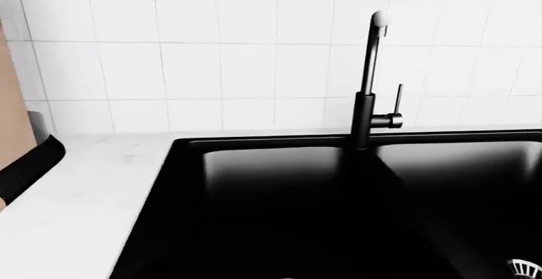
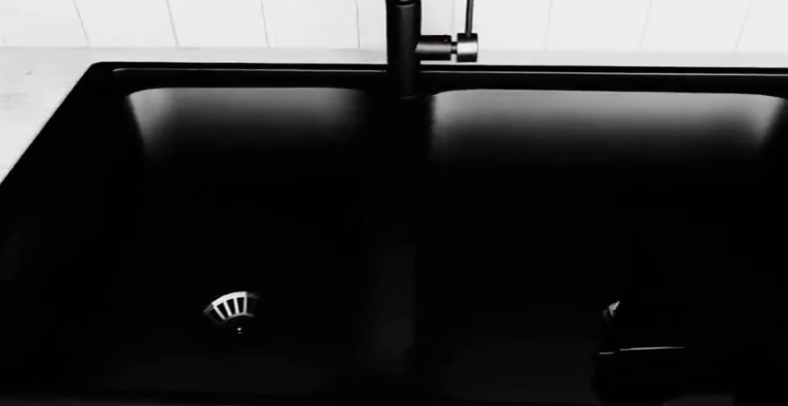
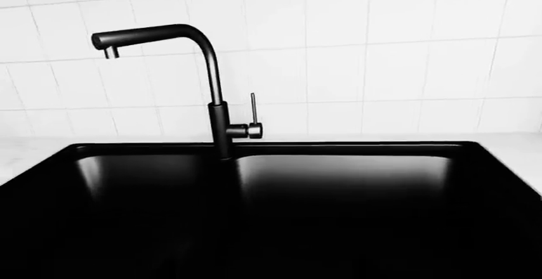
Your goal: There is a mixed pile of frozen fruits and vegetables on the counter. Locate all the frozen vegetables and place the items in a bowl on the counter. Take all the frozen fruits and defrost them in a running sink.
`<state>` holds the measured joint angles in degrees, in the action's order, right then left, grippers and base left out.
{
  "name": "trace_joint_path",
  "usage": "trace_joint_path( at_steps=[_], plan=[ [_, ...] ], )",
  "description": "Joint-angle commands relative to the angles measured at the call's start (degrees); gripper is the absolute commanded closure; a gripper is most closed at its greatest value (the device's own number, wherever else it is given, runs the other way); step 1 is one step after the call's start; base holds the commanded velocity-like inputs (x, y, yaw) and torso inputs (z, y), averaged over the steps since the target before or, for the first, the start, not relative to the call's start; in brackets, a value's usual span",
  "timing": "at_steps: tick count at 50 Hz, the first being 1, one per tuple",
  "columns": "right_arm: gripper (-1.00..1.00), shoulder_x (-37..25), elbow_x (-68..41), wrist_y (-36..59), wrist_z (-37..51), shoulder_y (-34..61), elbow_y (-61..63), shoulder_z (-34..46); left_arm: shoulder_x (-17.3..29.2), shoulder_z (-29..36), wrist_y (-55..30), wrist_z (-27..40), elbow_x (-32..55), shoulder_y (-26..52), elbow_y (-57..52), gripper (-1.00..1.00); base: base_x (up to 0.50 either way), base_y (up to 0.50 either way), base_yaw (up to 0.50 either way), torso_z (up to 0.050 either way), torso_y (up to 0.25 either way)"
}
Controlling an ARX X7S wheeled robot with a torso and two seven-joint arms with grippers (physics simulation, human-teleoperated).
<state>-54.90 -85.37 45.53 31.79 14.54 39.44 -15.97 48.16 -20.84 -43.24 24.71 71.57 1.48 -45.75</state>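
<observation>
Sink (image 2: pixel 246 194) fills nearly all of my head view: a matte black double basin set into the white marble-look counter (image 1: pixel 76 190), with a white tiled wall (image 1: pixel 212 51) behind it. From my head camera I see a silver round drain strainer (image 2: pixel 232 308) on the floor of the left basin; around it that basin shows only dark floor. The right basin is so dark that I can make out little, only a small pale glint low on its right side, next to a dark shape (image 2: pixel 640 369) at the lower right corner of the view. I cannot tell what that shape is.

A tall black faucet (image 3: pixel 216 101) stands on the back rim over the divider between the two basins. In my right wrist view its spout (image 3: pixel 106 41) reaches sideways over one basin, and its thin lever handle (image 3: pixel 252 111) stands upright beside the column. I see no stream under the spout.

My left wrist view takes in the counter beside the sink, part of a second strainer (image 1: pixel 527 269) at the frame's edge, and a tan and black object (image 1: pixel 21 158) cut off at the side.

Neither of my grippers shows clearly in any view, so I cannot say how their jaws stand. I see none of the fruits, the vegetables or the bowl.
</observation>
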Motion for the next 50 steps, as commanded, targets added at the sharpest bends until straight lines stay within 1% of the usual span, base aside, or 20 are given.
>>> trace_joint_path(
  at_steps=[1,22,46,50],
  plan=[
    [-1.00,0.19,0.06,-0.05,-0.04,0.13,-0.15,0.39,0.23,-0.64,0.20,-0.07,0.11,-0.59,-0.08,-1.00,0.00,0.50,0.00,0.000,0.000],
    [-1.00,0.13,-0.31,-0.34,0.14,-0.62,0.16,-0.33,0.55,-1.26,0.43,0.03,0.76,-1.11,-0.24,-1.00,0.00,0.50,0.00,0.000,0.000],
    [-1.00,0.53,-0.38,-0.55,0.03,-0.60,-0.10,0.13,0.60,0.27,0.17,1.43,1.27,0.15,-0.95,-1.00,0.00,0.50,0.00,0.000,0.000],
    [-1.00,0.44,-0.58,-0.57,0.07,-0.82,0.01,-0.07,0.57,-0.46,0.46,0.77,0.96,-0.89,-0.88,-1.00,0.00,0.50,0.00,0.000,0.000]
  ],
)
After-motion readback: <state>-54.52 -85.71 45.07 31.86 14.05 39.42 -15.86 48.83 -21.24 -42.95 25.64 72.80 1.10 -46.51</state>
